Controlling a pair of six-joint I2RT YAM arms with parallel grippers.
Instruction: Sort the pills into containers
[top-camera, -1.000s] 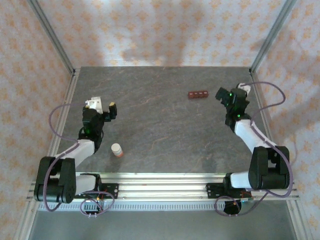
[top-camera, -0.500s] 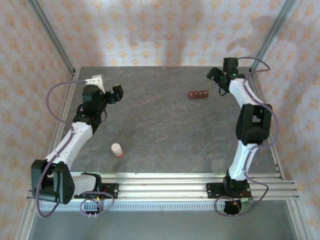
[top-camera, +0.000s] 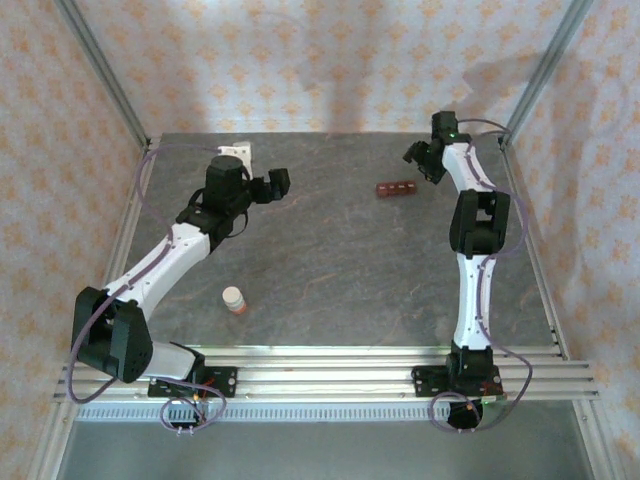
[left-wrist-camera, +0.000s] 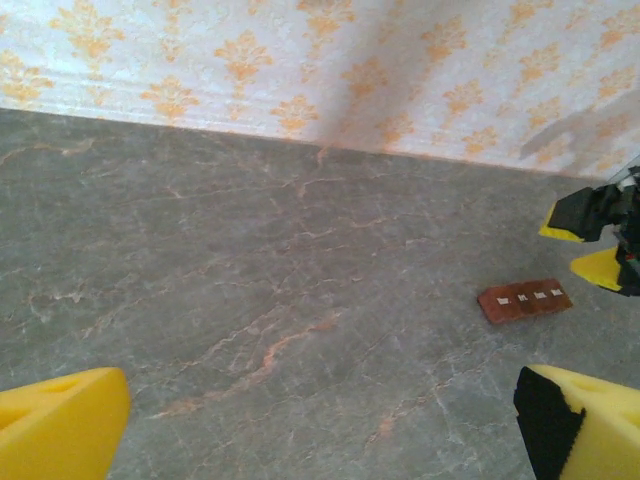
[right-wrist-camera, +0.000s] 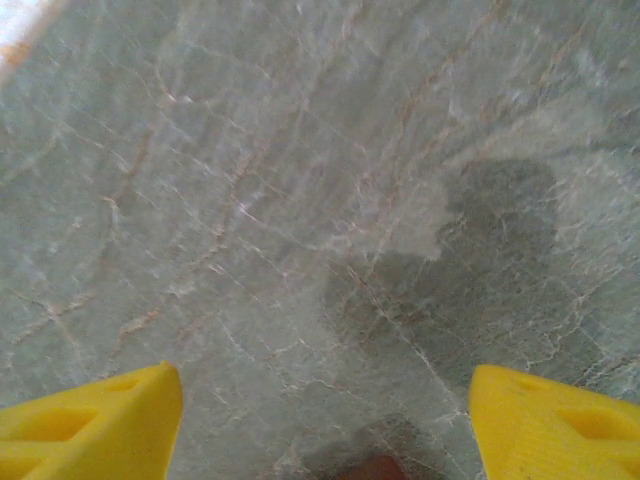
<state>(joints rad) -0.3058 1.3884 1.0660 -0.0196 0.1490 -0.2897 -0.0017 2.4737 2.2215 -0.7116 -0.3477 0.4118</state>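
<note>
Two robot arms reached across a grey stone-patterned table toward a small pill organiser strip.

From above, I saw the containers (top-camera: 397, 188), a dark red-brown strip of four square compartments in a row, lying flat at the far right of the table (top-camera: 330, 250), just beside the right gripper (top-camera: 418, 160). My left wrist camera added small pale marks along the strip's top, and showed the left gripper (left-wrist-camera: 320, 430) with jaws spread wide and empty. The right wrist camera showed yellow fingers (right-wrist-camera: 90, 420) standing apart over bare stone, gripping nothing. An orange bottle (top-camera: 234, 299) with a white cap stood upright, well apart, near the left arm.
</note>
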